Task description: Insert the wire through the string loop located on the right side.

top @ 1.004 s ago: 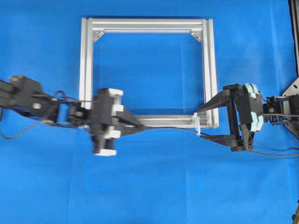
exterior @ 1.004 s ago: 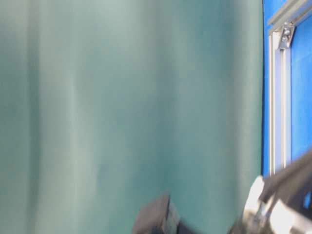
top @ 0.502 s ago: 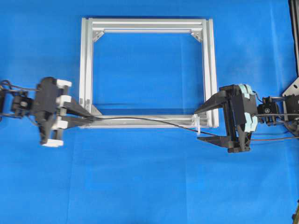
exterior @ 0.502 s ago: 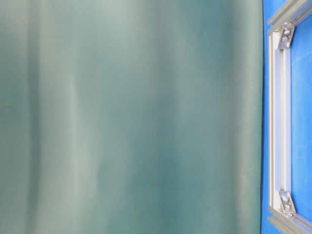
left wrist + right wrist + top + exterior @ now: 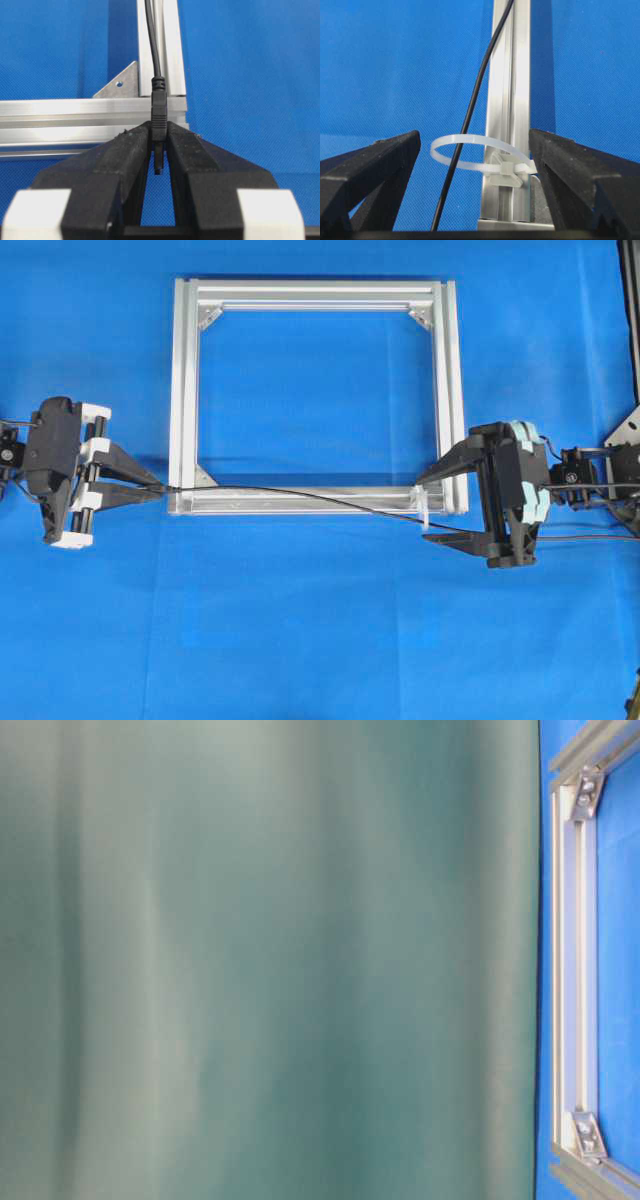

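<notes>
Two grippers are flanking the aluminium frame [image 5: 315, 395] on the blue tabletop [image 5: 320, 640]. At centre left, the left gripper [image 5: 158, 487] is clenching its fingers on the plug tip of the wire [image 5: 300, 495]. The wire is running right along the frame's lower rail and passing through the string loop [image 5: 470, 150], which is sitting between the spread, empty fingers of the right gripper [image 5: 428, 508].

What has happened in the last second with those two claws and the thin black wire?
The left gripper, shut on the wire's plug, drew back leftward along the frame, pulling the wire through the string loop. The right gripper stayed open around the loop.
</notes>
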{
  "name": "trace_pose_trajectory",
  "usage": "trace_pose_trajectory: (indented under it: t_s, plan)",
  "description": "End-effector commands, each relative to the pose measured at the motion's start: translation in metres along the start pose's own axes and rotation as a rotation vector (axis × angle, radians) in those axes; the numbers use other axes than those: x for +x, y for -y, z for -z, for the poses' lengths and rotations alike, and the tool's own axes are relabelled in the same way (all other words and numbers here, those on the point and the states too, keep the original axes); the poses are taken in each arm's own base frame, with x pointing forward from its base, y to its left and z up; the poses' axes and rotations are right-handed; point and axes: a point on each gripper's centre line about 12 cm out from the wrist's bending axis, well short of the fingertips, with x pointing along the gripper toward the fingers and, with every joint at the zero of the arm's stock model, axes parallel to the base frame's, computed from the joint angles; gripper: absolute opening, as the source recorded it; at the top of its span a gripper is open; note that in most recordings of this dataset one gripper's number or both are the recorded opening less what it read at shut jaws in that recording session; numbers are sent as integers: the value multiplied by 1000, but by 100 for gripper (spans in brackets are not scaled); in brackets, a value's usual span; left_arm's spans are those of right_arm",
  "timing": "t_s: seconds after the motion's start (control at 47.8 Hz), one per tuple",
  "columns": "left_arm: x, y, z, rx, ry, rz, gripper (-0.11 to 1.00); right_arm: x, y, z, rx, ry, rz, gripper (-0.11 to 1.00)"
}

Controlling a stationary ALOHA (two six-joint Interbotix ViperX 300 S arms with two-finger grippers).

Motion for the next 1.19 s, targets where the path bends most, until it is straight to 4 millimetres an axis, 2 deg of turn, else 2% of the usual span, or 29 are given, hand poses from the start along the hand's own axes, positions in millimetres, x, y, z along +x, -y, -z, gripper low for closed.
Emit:
trace_pose_trajectory:
  t_s: [0.0,0.272,0.314,0.523,0.585,0.732,0.899,0.983,1.171]
  plan:
    - [4,2,-7,3,10,6,8,1,-2,-8,5,25,-5,95]
    - [8,3,-7,2,-11,7,8,1,-2,-8,5,25,-5,95]
    - [8,3,-7,2,-14,7,13,1,-2,-8,4,25,-6,95]
    - [7,2,-4,1,-34,5,75,2,-3,-9,4,27,-7,95]
    - [6,2,-2,3,-48,4,86,2,-3,-9,3,23,-7,95]
    - [5,2,-2,1,-50,4,79,3,-3,-8,1,0,-8,95]
    - [7,3,-6,1,-36,6,79,3,-4,-12,4,9,-9,95]
    - [7,3,-14,0,-10,9,79,1,-5,-17,4,18,-15,95]
    - [5,7,-44,11,81,20,79,-13,-11,-36,5,43,-38,95]
